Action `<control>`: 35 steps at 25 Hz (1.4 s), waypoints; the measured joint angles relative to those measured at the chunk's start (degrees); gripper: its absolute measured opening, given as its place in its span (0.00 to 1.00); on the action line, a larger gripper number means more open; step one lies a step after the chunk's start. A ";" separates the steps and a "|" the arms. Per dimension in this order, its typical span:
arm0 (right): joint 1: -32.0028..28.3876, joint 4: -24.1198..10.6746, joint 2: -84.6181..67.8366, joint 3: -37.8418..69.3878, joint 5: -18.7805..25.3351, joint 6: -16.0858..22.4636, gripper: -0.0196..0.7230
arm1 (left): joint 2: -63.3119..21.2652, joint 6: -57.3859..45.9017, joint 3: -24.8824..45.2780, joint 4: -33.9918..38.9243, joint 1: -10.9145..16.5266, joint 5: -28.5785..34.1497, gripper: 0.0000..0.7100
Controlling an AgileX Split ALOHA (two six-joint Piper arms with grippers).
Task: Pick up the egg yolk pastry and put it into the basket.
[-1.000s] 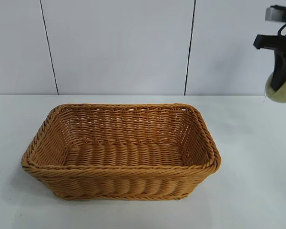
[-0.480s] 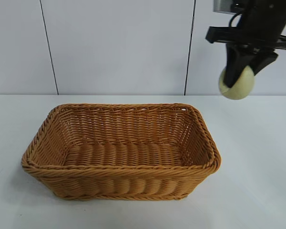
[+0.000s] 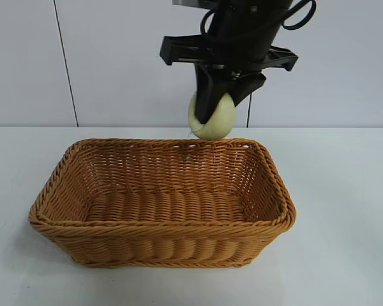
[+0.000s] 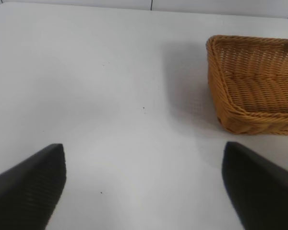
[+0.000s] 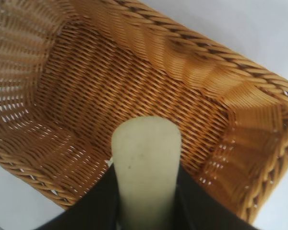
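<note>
My right gripper (image 3: 214, 108) is shut on the pale yellow egg yolk pastry (image 3: 212, 118) and holds it in the air just above the far rim of the orange-tan wicker basket (image 3: 159, 229). In the right wrist view the pastry (image 5: 146, 163) sits clamped between the two black fingers (image 5: 93, 206), with the basket's woven floor (image 5: 110, 86) below it. My left gripper (image 4: 144, 187) is open and empty over bare white table, off the basket's side; the basket's corner (image 4: 252, 81) shows in its view.
The white table (image 3: 345, 210) surrounds the basket on all sides. A pale panelled wall (image 3: 147, 57) stands behind it. Nothing lies inside the basket.
My right gripper has carried the pastry leftward from the far right edge of the exterior view to above the basket's far rim. The basket has not moved.
</note>
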 joint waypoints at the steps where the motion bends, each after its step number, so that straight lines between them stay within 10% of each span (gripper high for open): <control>1: 0.65 0.00 0.58 -0.04 -0.74 0.23 0.24 | 0.00 0.00 0.00 0.00 0.00 0.00 0.96; 17: 2.83 0.70 15.68 -0.04 -10.25 0.76 0.25 | 0.00 0.00 0.00 0.00 0.00 0.00 0.96; 22: 2.83 0.76 15.68 -0.04 -9.79 0.76 0.55 | 0.00 0.00 0.00 0.00 0.00 0.00 0.96; 26: 2.83 0.44 15.68 -2.17 -3.81 0.15 0.79 | 0.00 0.00 0.00 0.00 0.00 0.00 0.96; 35: 2.70 -10.86 15.68 -22.12 14.92 3.12 0.82 | 0.00 0.00 0.00 0.00 0.00 0.00 0.96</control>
